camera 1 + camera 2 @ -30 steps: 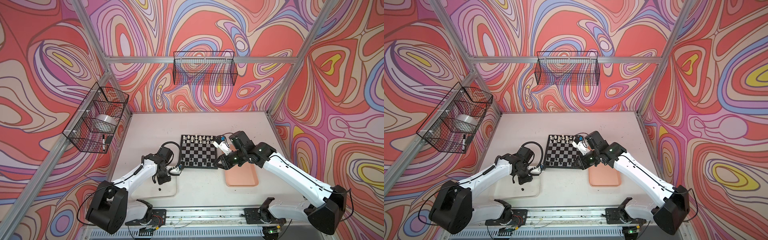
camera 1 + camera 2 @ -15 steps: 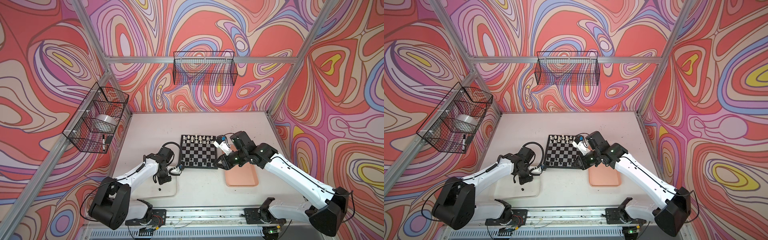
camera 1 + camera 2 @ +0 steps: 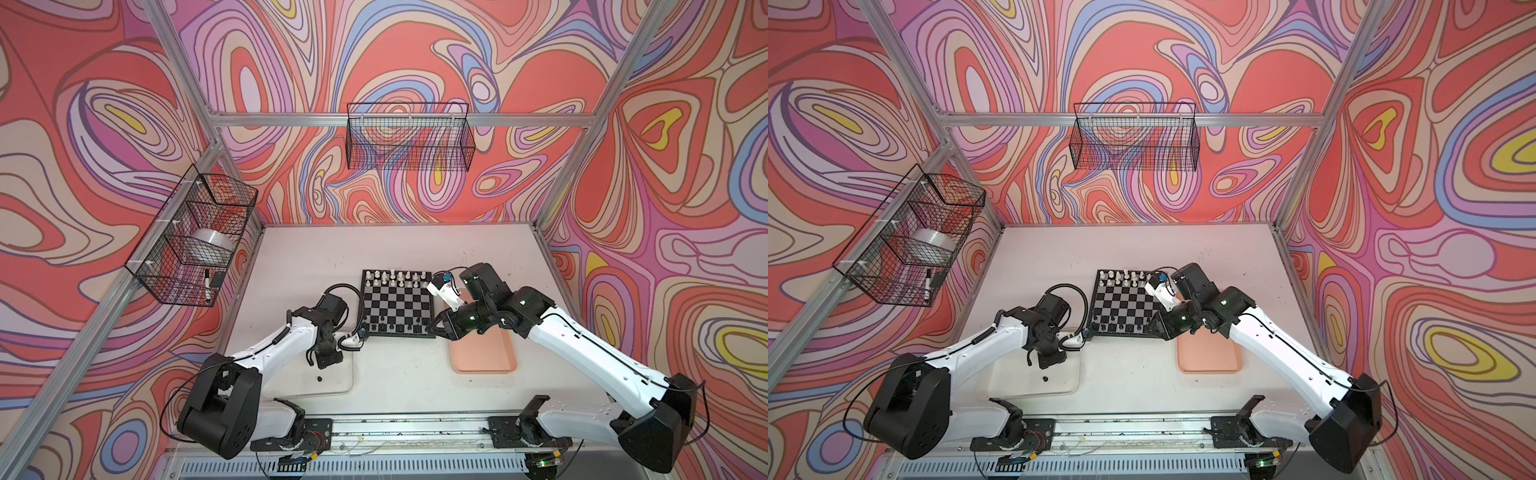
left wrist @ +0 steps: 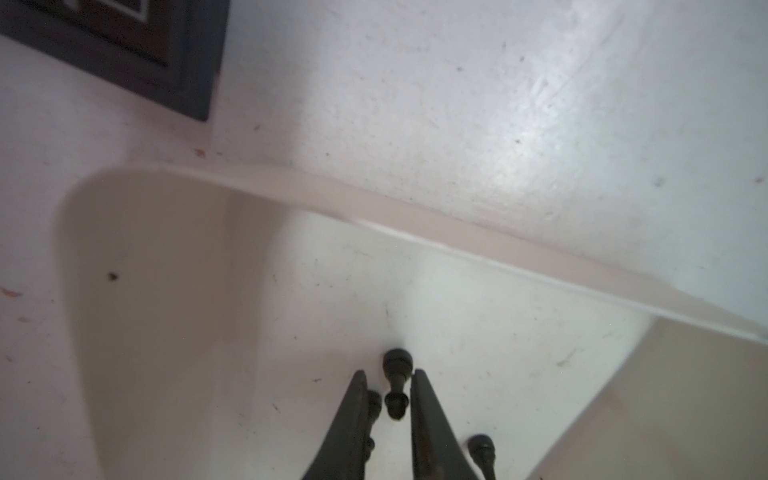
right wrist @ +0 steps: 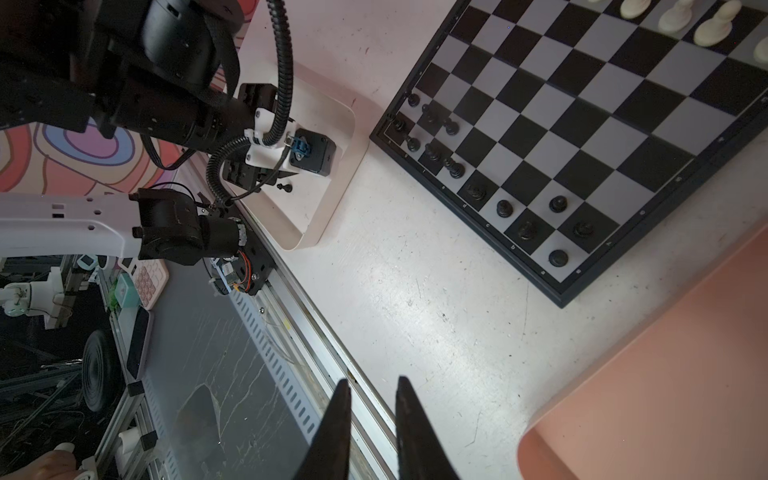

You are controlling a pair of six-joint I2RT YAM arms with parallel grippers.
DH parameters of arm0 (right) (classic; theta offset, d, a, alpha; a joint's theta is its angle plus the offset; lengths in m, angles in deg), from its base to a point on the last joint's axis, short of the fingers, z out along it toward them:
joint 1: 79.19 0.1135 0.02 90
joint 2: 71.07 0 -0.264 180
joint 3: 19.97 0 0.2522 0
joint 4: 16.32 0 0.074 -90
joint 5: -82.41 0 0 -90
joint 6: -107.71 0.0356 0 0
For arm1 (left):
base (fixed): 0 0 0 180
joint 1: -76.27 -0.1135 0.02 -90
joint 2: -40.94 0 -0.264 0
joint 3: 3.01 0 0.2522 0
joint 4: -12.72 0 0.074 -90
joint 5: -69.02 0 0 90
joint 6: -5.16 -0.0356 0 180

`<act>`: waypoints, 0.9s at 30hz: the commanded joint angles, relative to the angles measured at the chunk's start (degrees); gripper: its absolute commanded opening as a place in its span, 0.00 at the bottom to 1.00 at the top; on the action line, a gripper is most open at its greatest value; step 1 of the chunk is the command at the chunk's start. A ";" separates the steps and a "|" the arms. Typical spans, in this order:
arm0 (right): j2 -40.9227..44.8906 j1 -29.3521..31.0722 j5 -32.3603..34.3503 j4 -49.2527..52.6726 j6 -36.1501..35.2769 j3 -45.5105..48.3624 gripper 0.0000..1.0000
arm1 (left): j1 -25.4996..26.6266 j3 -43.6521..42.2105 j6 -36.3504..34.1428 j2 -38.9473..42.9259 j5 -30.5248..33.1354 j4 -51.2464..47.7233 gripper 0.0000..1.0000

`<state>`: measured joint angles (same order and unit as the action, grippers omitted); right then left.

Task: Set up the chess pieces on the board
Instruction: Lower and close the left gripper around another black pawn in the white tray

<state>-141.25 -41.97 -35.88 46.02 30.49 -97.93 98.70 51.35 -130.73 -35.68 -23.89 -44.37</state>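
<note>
The board (image 3: 395, 303) lies mid-table, with cream-white chess pieces (image 3: 399, 276) along its far rows and black pieces (image 3: 395, 328) along its near rows. The right wrist view shows the same black pieces (image 5: 432, 153). My left gripper (image 4: 388, 372) points down into the white tray (image 4: 415, 216). Its fingers stand narrowly open on either side of a lying black piece (image 4: 395, 405), with a sliver of gap on one side. Another black piece (image 4: 482, 449) lies beside them. My right gripper (image 5: 372, 380) hovers off the board's near right corner, narrowly open and holding nothing.
An empty pink tray (image 3: 484, 353) lies right of the board, under the right arm. The white tray (image 3: 343, 376) sits left of the board with a loose black piece (image 3: 319, 378) in it. Wire baskets (image 3: 409, 137) hang on the back and left walls.
The left gripper's jaws have narrowed around the black piece in the white tray, and the left arm has shifted slightly. The right arm has barely moved.
</note>
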 commanded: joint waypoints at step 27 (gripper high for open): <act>0.61 0.19 1.39 -0.67 -0.29 1.38 0.20 | -0.35 -0.78 -2.08 0.95 0.98 0.13 0.13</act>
<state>-141.25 -41.97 -35.20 45.98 30.47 -97.45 98.70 50.72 -131.43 -35.55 -23.22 -44.02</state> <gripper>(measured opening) 0.198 0.147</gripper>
